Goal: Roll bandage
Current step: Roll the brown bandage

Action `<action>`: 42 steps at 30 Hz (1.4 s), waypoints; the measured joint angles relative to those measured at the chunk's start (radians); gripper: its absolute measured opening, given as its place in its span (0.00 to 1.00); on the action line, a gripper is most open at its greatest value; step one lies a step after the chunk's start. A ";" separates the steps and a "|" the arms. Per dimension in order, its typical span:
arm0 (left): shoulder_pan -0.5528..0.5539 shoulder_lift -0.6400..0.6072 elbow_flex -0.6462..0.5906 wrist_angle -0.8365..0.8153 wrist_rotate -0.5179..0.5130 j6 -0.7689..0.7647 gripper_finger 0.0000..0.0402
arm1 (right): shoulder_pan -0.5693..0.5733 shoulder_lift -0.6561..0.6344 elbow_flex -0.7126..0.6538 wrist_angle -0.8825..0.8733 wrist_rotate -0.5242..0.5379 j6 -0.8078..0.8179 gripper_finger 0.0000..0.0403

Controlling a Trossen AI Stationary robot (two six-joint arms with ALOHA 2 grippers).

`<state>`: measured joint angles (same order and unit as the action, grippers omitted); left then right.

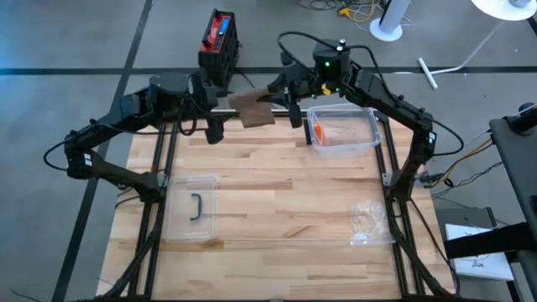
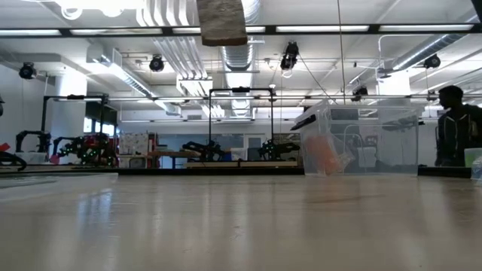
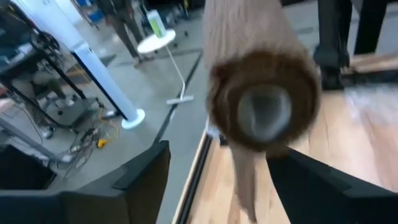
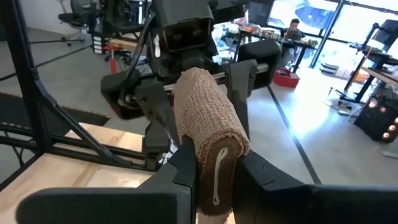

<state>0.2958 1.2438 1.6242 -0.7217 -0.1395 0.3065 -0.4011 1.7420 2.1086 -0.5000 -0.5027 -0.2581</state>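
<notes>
Clear bin (image 1: 345, 127) beside raised bandage (image 1: 252, 108); lid (image 1: 191, 208) near left edge.

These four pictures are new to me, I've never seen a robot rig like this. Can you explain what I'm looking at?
It is a robot with two dark arms over a wooden table. One picture looks straight down, one looks level across the tabletop, and two come from cameras on the arms' wrists. The right gripper is shut on a brown rolled bandage, held up in the air at the far edge of the table. The left gripper faces the roll's end with its fingers apart. On the table lie a clear bin with something orange inside, a clear lid with a dark handle, and a crumpled clear wrapper.
</notes>
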 joint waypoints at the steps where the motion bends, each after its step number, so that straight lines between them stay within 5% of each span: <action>1: 0.000 0.000 -0.011 0.034 0.000 0.000 0.65 | 0.000 0.000 0.000 0.005 0.000 0.009 0.12; 9: 0.002 0.002 -0.103 0.239 -0.018 0.046 0.62 | 0.002 0.000 0.000 0.012 -0.048 0.035 0.13; 17: 0.002 0.011 -0.109 0.278 -0.012 0.032 0.05 | -0.001 -0.002 0.000 0.043 -0.043 0.050 0.13; 35: 0.001 0.000 -0.188 0.332 0.027 -0.030 0.00 | 0.001 -0.076 -0.005 0.059 -0.004 -0.076 0.12; 42: -0.030 -0.014 -0.163 0.328 0.078 -0.066 0.00 | 0.006 -0.077 -0.083 0.198 0.013 -0.199 0.12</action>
<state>0.2659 1.2301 1.4617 -0.3939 -0.0611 0.2409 -0.3954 1.6653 2.0257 -0.3016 -0.4899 -0.4574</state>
